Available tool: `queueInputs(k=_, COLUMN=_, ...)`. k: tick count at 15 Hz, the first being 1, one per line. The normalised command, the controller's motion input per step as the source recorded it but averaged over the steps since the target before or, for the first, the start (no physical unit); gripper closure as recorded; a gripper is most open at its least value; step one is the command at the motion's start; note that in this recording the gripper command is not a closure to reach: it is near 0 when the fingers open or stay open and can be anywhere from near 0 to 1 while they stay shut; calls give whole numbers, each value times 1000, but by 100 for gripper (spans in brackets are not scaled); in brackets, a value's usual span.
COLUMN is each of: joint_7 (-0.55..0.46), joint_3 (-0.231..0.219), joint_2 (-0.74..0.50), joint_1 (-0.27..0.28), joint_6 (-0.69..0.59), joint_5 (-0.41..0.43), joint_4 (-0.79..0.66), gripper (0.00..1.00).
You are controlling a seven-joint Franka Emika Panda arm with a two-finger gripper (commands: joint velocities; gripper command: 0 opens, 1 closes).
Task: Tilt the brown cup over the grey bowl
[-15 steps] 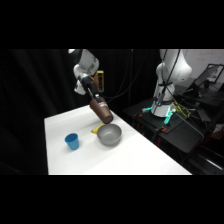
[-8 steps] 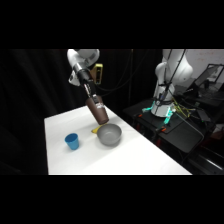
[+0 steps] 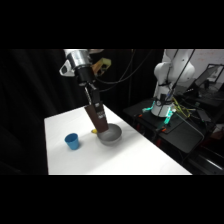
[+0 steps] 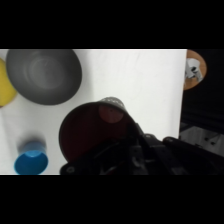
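Observation:
In the side view my gripper (image 3: 94, 106) comes down from the upper left and is shut on the brown cup (image 3: 98, 120). The cup leans, its top toward the left and its lower end just above the left rim of the grey bowl (image 3: 111, 134). The wrist view looks straight into the brown cup's (image 4: 95, 131) open mouth, with the black linkage (image 4: 146, 156) beside it. The grey bowl (image 4: 44, 75) lies at that view's upper left, apart from the cup's mouth.
A small blue cup (image 3: 72, 141) stands left of the bowl, and a yellow object (image 3: 93, 131) lies against the bowl's left side. The arm's base (image 3: 167, 75) and a dark bench with cables are at the right. The table's far edge (image 4: 180, 100) runs close by.
The wrist has turned while the cup stayed at the bowl's left rim, so the cup now leans more.

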Motion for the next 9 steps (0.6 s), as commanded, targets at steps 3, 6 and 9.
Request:
queueInputs(k=3, joint_7=455, joint_3=101, joint_2=141, joint_1=172, joint_6=402, joint_5=-718, joint_4=79, gripper=8)
queueInputs(k=6, joint_7=428, joint_3=28, joint_2=188, joint_1=126, joint_6=498, joint_5=-633, joint_4=68, gripper=8)
queueInputs(k=9, joint_7=413, joint_3=-18, joint_2=206, joint_1=93, joint_6=405, joint_5=-455, joint_4=46, gripper=8)
